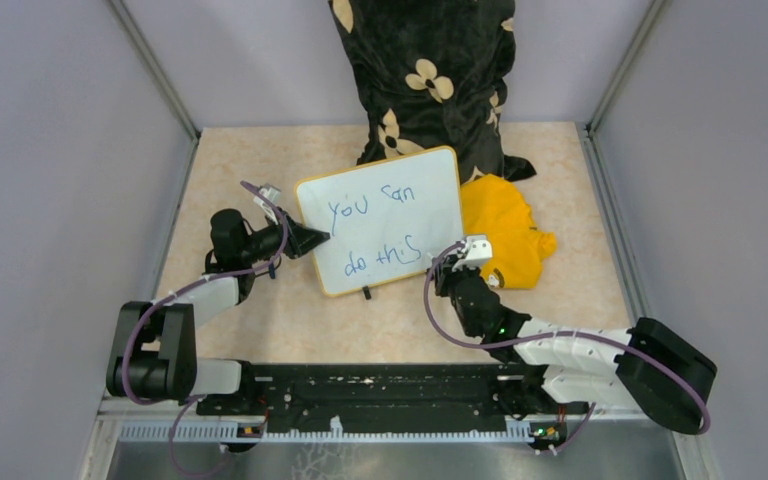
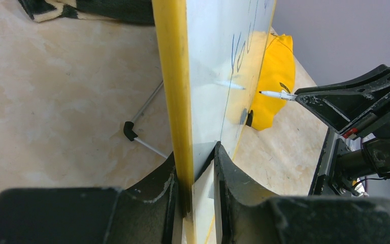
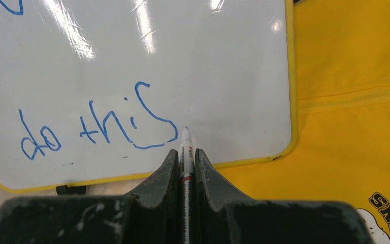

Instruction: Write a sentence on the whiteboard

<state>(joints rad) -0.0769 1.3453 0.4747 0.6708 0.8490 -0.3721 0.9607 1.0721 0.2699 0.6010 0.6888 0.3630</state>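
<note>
While clamped by its yellow edge between left gripper (image 2: 195, 152) fingers, shows as glossy white board (image 1: 430, 205), blue sentence (image 1: 384, 262) "you can / do this" in 2 lines. Right gripper (image 3: 186, 152) pinching marker (image 3: 186, 140), tip ahead of fingertips near final "s". Marker label unreadable.
</note>
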